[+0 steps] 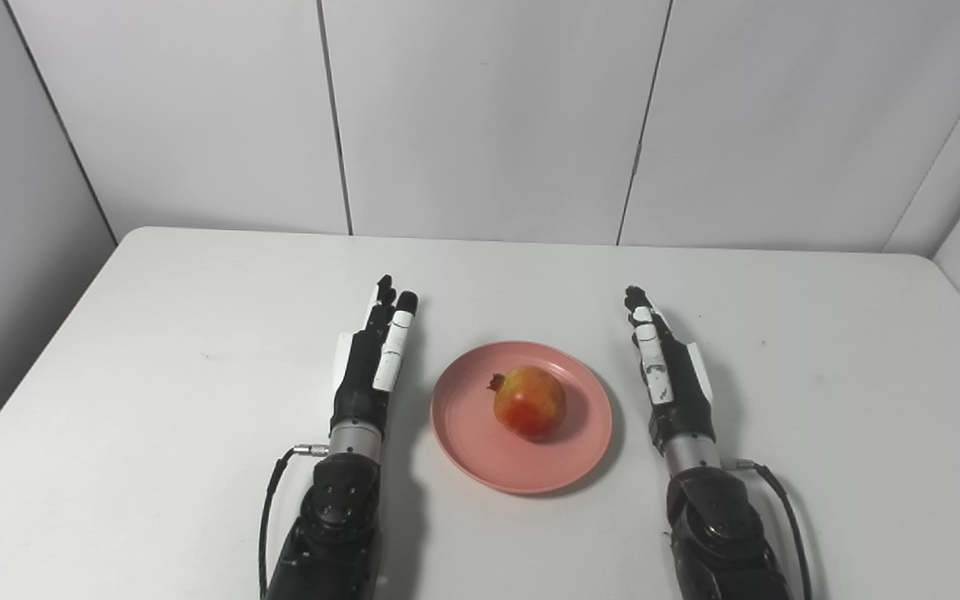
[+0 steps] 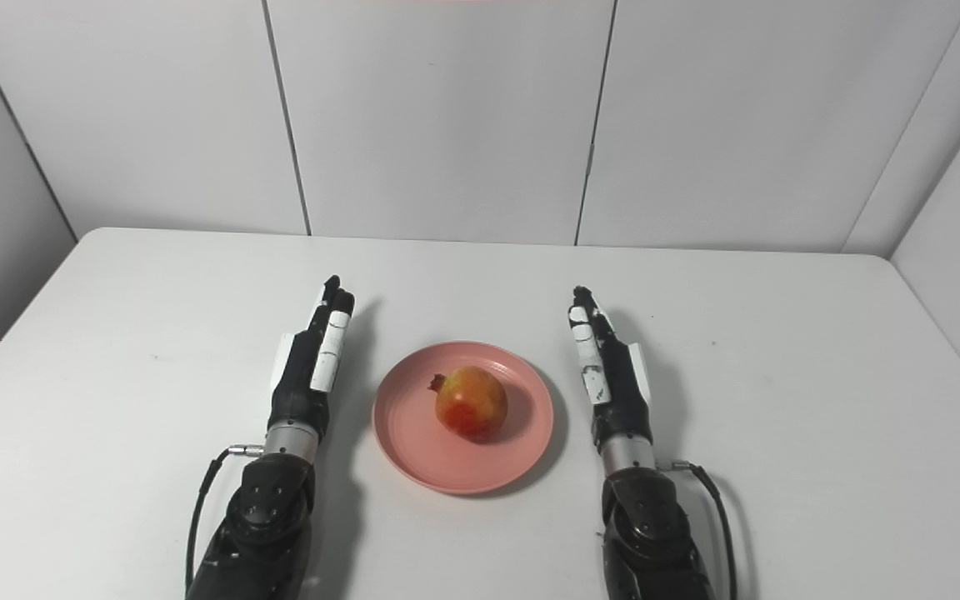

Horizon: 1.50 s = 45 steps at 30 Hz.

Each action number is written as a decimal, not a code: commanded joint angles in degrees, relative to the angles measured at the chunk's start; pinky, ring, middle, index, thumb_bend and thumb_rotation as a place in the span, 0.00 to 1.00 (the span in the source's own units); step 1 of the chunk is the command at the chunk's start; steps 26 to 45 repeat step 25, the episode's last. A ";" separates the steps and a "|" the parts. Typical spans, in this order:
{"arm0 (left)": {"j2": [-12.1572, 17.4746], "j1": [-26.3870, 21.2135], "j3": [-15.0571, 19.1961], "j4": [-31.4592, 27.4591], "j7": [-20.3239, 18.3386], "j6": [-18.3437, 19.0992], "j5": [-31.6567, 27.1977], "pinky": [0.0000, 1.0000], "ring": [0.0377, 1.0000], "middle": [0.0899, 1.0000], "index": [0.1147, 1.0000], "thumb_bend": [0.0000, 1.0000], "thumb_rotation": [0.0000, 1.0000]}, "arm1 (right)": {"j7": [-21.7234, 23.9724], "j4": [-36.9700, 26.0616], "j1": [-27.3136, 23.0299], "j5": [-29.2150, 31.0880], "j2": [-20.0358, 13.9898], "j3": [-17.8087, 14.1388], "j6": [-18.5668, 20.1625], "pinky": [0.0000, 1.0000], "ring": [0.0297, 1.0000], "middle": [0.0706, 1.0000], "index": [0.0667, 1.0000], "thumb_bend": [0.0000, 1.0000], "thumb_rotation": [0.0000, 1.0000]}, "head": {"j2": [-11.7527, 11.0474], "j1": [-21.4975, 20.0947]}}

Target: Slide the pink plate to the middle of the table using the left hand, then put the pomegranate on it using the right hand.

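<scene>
Pink plate (image 1: 480, 450) lay flat near the middle of the white table (image 1: 155, 358), somewhat nearer the front edge than the back edge, well away from both side edges and all four corners. Pomegranate (image 1: 530, 402) sat on the plate, roughly at its centre, crown stub turned toward the left edge of the table, skin yellow above and red below.

Left hand (image 1: 372, 362) rested just left of the plate, close to its rim but apart from it, fingers (image 1: 395, 333) stretched straight toward the back edge, held side by side, gripping nothing, so open and empty. Right hand (image 1: 667, 367) rested to the right of the plate, a little farther from the rim than the other, likewise extended toward the back edge with fingers straight, clasping nothing, open and empty. Both set edge-on, thumb side up; contact with the tabletop not clear from either view. Both forearms entered from the front edge, roughly parallel, each with a black cable (image 1: 267, 508) looping out beside the wrist. Pale panelled wall (image 1: 488, 117) stood behind the back edge.
</scene>
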 commanded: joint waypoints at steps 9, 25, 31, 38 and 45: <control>-0.46 -1.82 -0.43 -2.16 -0.50 0.24 -0.59 1.00 1.00 1.00 1.00 0.85 1.00 | 0.42 -0.90 -0.90 0.04 -0.20 -0.46 1.69 1.00 0.97 0.94 0.91 0.86 1.00 | 0.01 0.06; -0.51 -1.82 -0.74 -2.38 -0.56 1.29 -0.56 1.00 1.00 1.00 1.00 0.85 1.00 | 0.88 -1.07 -0.98 -0.26 -0.70 -0.33 1.25 1.00 0.96 0.94 0.90 0.88 1.00 | 0.04 0.15; -0.51 -1.82 -0.74 -2.38 -0.56 1.29 -0.56 1.00 1.00 1.00 1.00 0.85 1.00 | 0.88 -1.07 -0.98 -0.26 -0.70 -0.33 1.25 1.00 0.96 0.94 0.90 0.88 1.00 | 0.04 0.15; -0.51 -1.82 -0.74 -2.38 -0.56 1.29 -0.56 1.00 1.00 1.00 1.00 0.85 1.00 | 0.88 -1.07 -0.98 -0.26 -0.70 -0.33 1.25 1.00 0.96 0.94 0.90 0.88 1.00 | 0.04 0.15; -0.51 -1.82 -0.74 -2.38 -0.56 1.29 -0.56 1.00 1.00 1.00 1.00 0.85 1.00 | 0.88 -1.07 -0.98 -0.26 -0.70 -0.33 1.25 1.00 0.96 0.94 0.90 0.88 1.00 | 0.04 0.15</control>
